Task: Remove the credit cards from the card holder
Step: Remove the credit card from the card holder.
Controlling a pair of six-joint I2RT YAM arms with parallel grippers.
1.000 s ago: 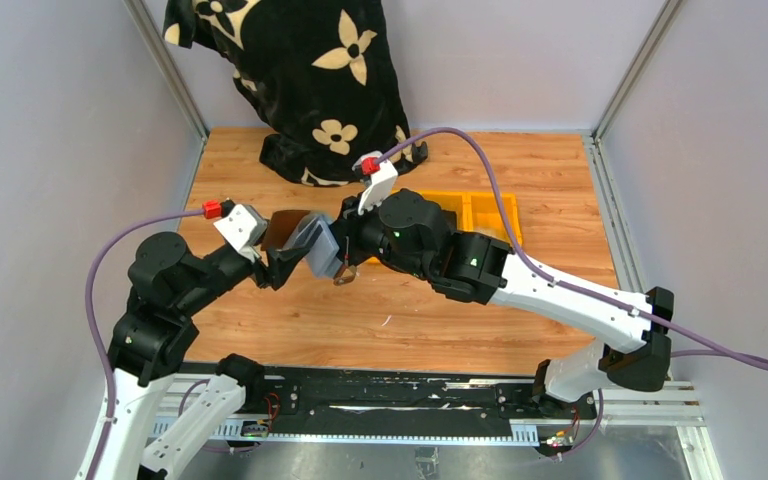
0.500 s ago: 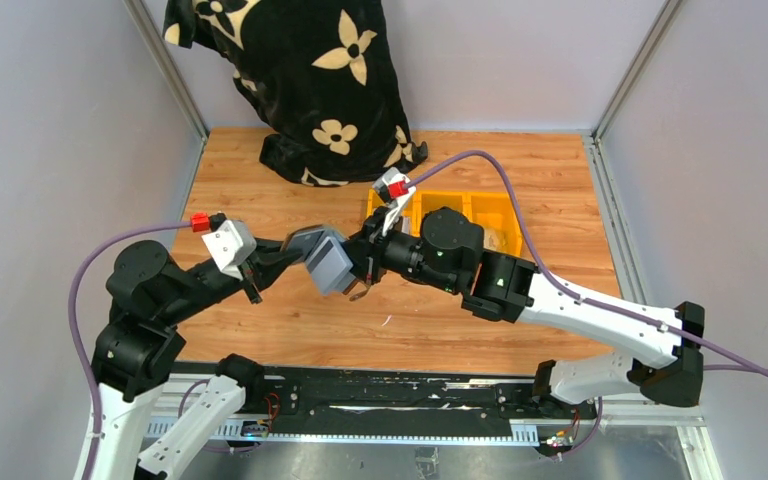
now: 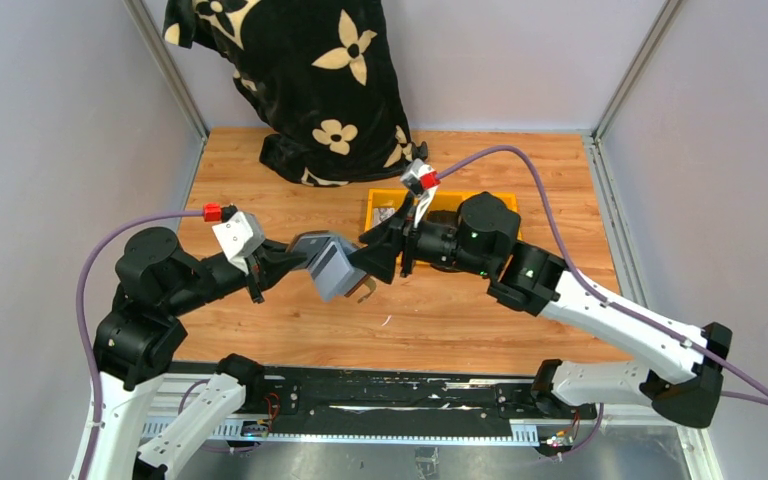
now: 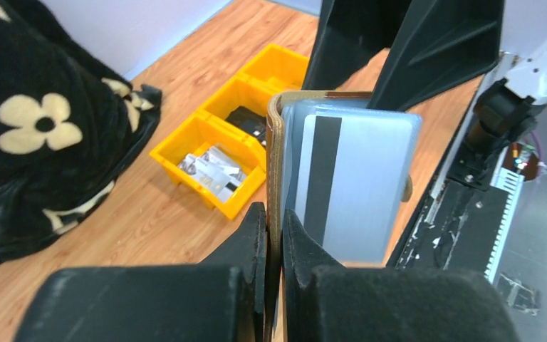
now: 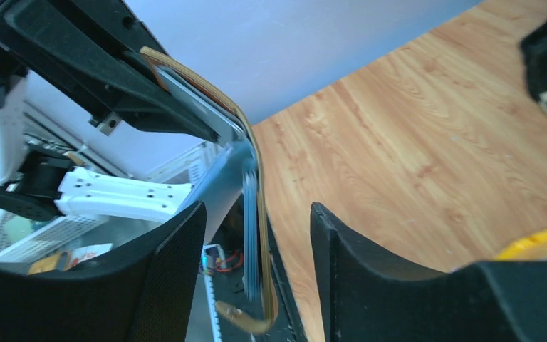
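Note:
The brown card holder [image 3: 312, 243] hangs in the air between the two arms, standing on edge. My left gripper [image 4: 275, 214] is shut on its leather cover [image 4: 273, 149]. A pale grey credit card [image 4: 360, 185] with a black stripe sits in the inner sleeve, its face towards the left wrist camera. Seen edge-on in the right wrist view, the cards [image 5: 251, 228] lie against the cover [image 5: 263, 235], with the closing tab [image 5: 238, 317] dangling below. My right gripper [image 5: 256, 214] is open, one finger on each side of the holder's free end, neither finger touching it.
Yellow plastic bins [image 3: 495, 212] stand behind the right arm, one holding shiny packets [image 4: 210, 169]. A black cloth with cream flowers [image 3: 300, 80] is heaped at the back left. The wooden table [image 3: 460, 320] lies below the holder.
My left gripper has shut on the card holder's cover. My right gripper has let go, opened and drawn back to the right. The holder has moved slightly to the front.

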